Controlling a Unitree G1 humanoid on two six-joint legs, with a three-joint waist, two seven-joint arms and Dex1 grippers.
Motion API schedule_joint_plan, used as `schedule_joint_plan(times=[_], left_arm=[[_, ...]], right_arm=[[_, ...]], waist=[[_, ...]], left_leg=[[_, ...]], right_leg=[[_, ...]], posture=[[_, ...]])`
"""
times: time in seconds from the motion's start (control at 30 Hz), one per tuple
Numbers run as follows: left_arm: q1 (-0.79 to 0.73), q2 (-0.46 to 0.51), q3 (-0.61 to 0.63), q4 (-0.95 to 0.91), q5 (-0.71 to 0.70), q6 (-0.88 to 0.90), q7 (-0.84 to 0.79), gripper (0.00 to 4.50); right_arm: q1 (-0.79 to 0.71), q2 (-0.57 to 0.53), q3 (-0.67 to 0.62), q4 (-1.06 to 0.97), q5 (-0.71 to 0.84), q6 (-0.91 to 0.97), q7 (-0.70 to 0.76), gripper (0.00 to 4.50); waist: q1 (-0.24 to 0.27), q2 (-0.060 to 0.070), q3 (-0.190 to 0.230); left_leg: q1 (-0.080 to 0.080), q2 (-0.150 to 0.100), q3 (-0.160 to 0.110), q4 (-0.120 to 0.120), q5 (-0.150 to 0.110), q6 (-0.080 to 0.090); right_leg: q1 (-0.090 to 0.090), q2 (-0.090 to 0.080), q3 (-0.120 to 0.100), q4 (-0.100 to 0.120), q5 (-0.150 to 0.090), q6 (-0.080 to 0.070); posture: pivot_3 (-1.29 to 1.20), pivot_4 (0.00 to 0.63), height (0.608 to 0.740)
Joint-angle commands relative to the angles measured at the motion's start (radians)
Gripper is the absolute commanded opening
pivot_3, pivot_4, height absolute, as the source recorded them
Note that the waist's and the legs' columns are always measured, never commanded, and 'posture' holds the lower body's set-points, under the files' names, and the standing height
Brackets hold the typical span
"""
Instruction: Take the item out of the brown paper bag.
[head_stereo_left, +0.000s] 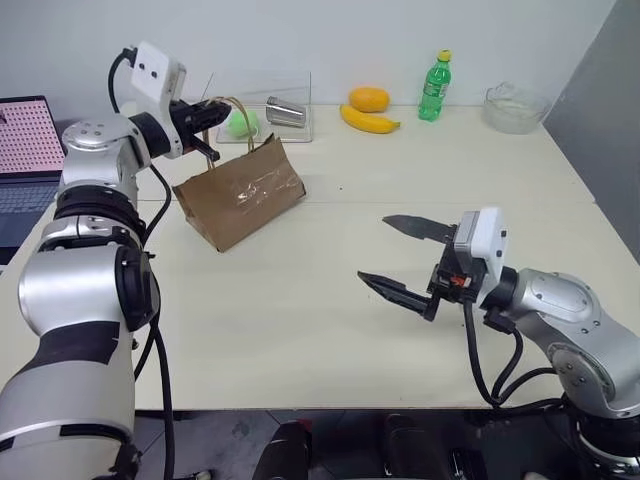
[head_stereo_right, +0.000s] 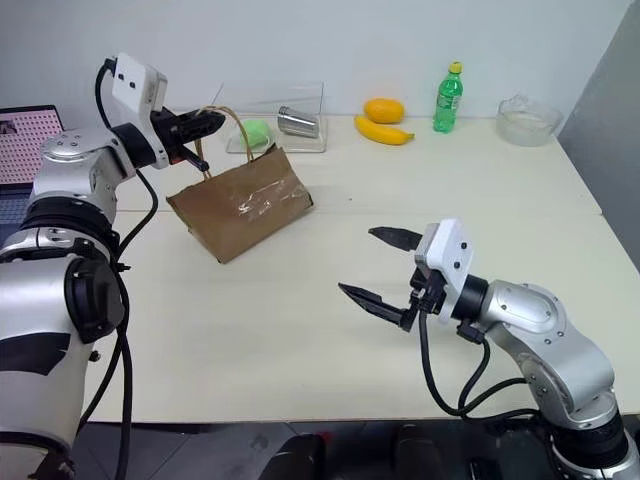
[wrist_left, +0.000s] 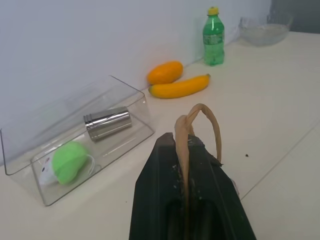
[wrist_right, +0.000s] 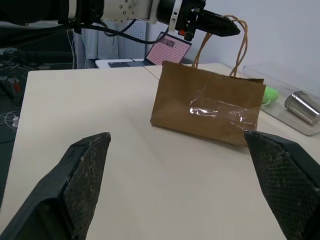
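Far left edge: a laptop (head_stereo_left: 25, 150) with a pink screen. Next to it the left gripper (head_stereo_left: 215, 113) is raised above the table (head_stereo_left: 300, 320), fingers pinched tight on a tan loop handle (wrist_left: 197, 125) of the brown paper bag (head_stereo_left: 240, 195); the left wrist view shows the handle strip clamped between the two black fingers (wrist_left: 160, 200). The bag hangs tilted from that handle, its lower corner at or near the tabletop, crinkled side with a shiny patch of tape facing the camera. The item can't be seen; the inside of the bag is hidden, so I cannot tell where it sits.

Behind the bag, at the back of the table, is a clear plastic box (head_stereo_left: 290, 100) holding a green ball-like thing (head_stereo_left: 243, 123) and a metal cup (head_stereo_left: 286, 112) lying on its side. Right of the box: an orange fruit (head_stereo_left: 368, 98) just behind a banana (head_stereo_left: 369, 121), then a green bottle (head_stereo_left: 434, 87) with a yellow cap standing upright, then a glass bowl (head_stereo_left: 515, 108) near the back right corner.

Front right: the right gripper (head_stereo_left: 400, 258) hovers over bare table, well apart from the bag, fingers spread wide and holding nothing, pointed toward the bag.
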Motion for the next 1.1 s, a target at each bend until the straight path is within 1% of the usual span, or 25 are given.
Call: schedule_joint_plan(times=[0.03,0.23,0.47,0.6,0.8,1.0,1.1], left_arm=[[-0.062,0.021,-0.023,-0.014,0.033,-0.048,-0.062,0.02],[-0.102,0.005,-0.079,-0.027,0.09,-0.156,-0.17,0.02],[-0.158,-0.059,-0.083,-0.027,0.096,-0.248,-0.247,0.02],[-0.189,-0.099,-0.082,-0.022,0.091,-0.256,-0.289,0.02],[-0.221,-0.161,-0.079,-0.015,0.088,-0.265,-0.31,0.02],[-0.195,-0.218,-0.108,-0.003,0.126,-0.328,-0.281,0.02],[-0.185,-0.239,-0.114,0.003,0.141,-0.331,-0.271,0.02]], right_arm=[[0.008,-0.011,-0.042,-0.054,0.036,0.003,-0.009,4.5],[0.07,-0.032,-0.074,-0.092,0.023,-0.024,-0.017,4.5],[0.145,-0.015,-0.108,-0.138,-0.011,-0.098,-0.049,4.5],[0.184,-0.018,-0.117,-0.158,-0.014,-0.112,-0.058,4.5],[0.216,-0.019,-0.121,-0.181,-0.02,-0.114,-0.075,4.5],[0.257,-0.019,-0.139,-0.217,-0.019,-0.11,-0.104,4.5],[0.275,-0.016,-0.147,-0.231,-0.027,-0.113,-0.122,4.5]], waist=[[0.0,0.0,0.0],[0.0,0.0,0.0],[0.001,-0.001,0.001],[-0.002,-0.001,0.001],[-0.002,-0.002,0.001],[-0.001,-0.002,0.001],[-0.002,-0.002,0.001]], left_leg=[[0.0,0.0,0.0,0.0,0.0,0.0],[-0.001,0.0,0.0,0.0,0.0,0.0],[-0.002,0.0,-0.001,0.002,0.0,0.0],[-0.002,0.0,-0.001,0.003,0.0,0.0],[-0.002,0.0,0.0,0.004,0.0,0.0],[-0.003,0.0,0.0,0.005,0.0,0.0],[-0.002,-0.001,-0.001,0.005,0.0,0.0]], right_leg=[[0.0,0.0,0.0,0.0,0.0,0.0],[0.0,0.0,0.0,0.0,0.0,0.0],[0.0,0.0,-0.001,0.0,0.0,0.001],[0.0,0.0,-0.001,0.0,0.0,0.001],[0.0,0.0,-0.001,0.001,0.0,0.001],[0.0,0.0,0.0,0.001,0.0,0.001],[0.0,0.0,0.0,0.001,0.0,0.001]], posture=[[0.0,0.15,0.74],[0.0,0.15,0.74],[0.0,0.15,0.74],[0.0,0.15,0.74],[0.0,0.15,0.74],[0.0,0.15,0.74],[0.0,0.15,0.74]])
